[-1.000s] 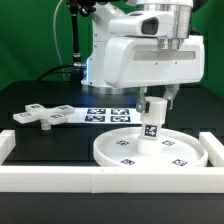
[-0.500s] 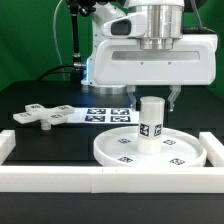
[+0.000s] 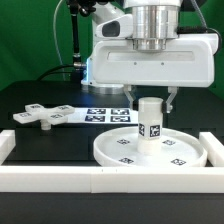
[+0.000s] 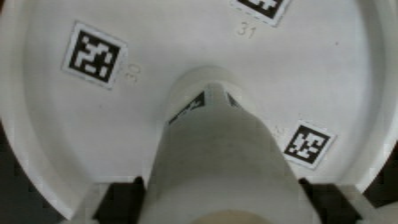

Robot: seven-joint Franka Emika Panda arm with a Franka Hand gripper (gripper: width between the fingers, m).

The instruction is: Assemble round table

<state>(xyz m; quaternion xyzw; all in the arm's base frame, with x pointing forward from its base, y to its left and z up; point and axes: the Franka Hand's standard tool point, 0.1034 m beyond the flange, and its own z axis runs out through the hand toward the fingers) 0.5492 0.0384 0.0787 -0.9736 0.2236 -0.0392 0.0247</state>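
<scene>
The large round disc lies flat on the table, inside the front rail. The short cylindrical leg stands upright at the disc's centre, two tags showing at an angle. My gripper comes straight down over it and is shut on the leg's top, one finger on each side. In the wrist view the leg runs down to the tagged disc, and the dark pads press its sides. The flat cross-shaped base lies loose at the exterior view's left.
The marker board lies on the black table behind the disc. Long white border rails run along the front and up both sides. The arm's white body hangs close above the disc. A green backdrop stands behind.
My hand has turned about its vertical axis while staying over the leg. The leg has turned with it and now shows two tags at an angle. The disc and cross base have not moved.
</scene>
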